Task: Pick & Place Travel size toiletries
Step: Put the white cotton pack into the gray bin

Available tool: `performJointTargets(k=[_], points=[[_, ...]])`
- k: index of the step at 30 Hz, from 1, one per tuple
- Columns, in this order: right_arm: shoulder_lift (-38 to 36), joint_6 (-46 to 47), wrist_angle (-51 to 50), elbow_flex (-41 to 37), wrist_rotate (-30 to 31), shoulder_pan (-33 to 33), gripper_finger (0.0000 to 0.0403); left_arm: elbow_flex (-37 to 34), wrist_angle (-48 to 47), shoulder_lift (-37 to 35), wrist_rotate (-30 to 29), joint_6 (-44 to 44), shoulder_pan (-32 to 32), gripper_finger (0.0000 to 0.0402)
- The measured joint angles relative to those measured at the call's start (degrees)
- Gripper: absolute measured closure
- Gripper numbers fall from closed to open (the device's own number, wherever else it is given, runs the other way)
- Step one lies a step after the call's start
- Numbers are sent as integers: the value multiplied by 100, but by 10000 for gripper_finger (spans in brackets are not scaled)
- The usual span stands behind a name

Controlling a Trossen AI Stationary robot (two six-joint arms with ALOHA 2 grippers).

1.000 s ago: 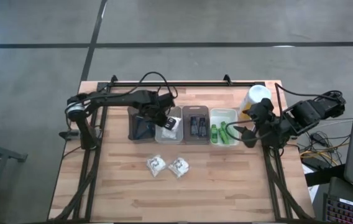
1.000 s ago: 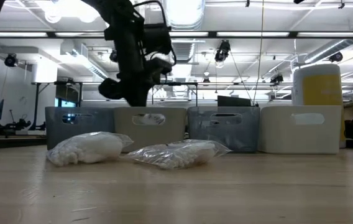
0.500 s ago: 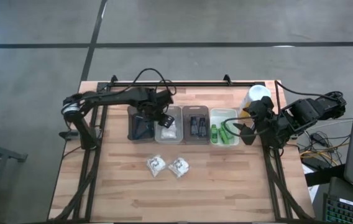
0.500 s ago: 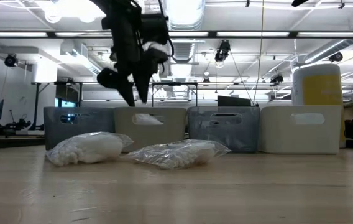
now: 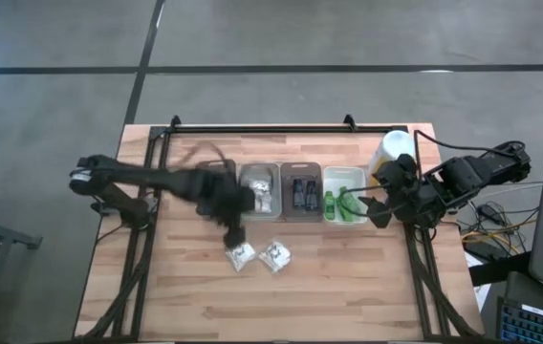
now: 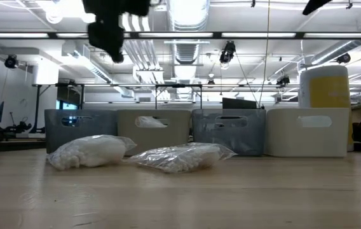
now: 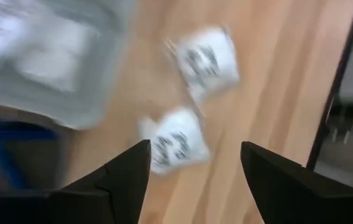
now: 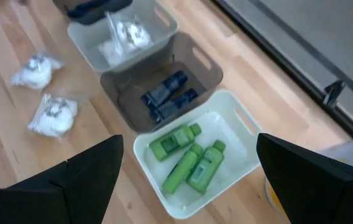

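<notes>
I have the left gripper [image 5: 234,232] open above the two white bundles [image 5: 241,253] at the frame's lower middle on the bench [image 5: 348,287], right gripper [image 5: 379,212] open by the white tray [image 5: 345,174]; descending off-centre risks shoving crinkly wrap aside
</notes>
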Motion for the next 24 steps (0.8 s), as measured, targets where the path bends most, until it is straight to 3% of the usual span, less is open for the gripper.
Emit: performJointTargets(k=[4,7,11,17,21,24], points=[[4,129,38,-241,-166,1,39,-288,35,164,-636,-408,-928,149],[2,120,157,-367,-199,0,39,-590,366,319,-832,-879,-1164,149],[4,8,369,-415,-286,0,39,-1031,996,472,-819,-1209,-1307,149],[2,-6,488,-378,-367,2,39,-1689,1192,581,-1186,-1628,-1211,149],[-2,-6,493,-372,-412,2,39,-1987,1393,575,-1594,-1317,-1130,149],[-2,-6,493,-372,-416,2,39,-2223,1871,575,-1448,-854,-1044,149]])
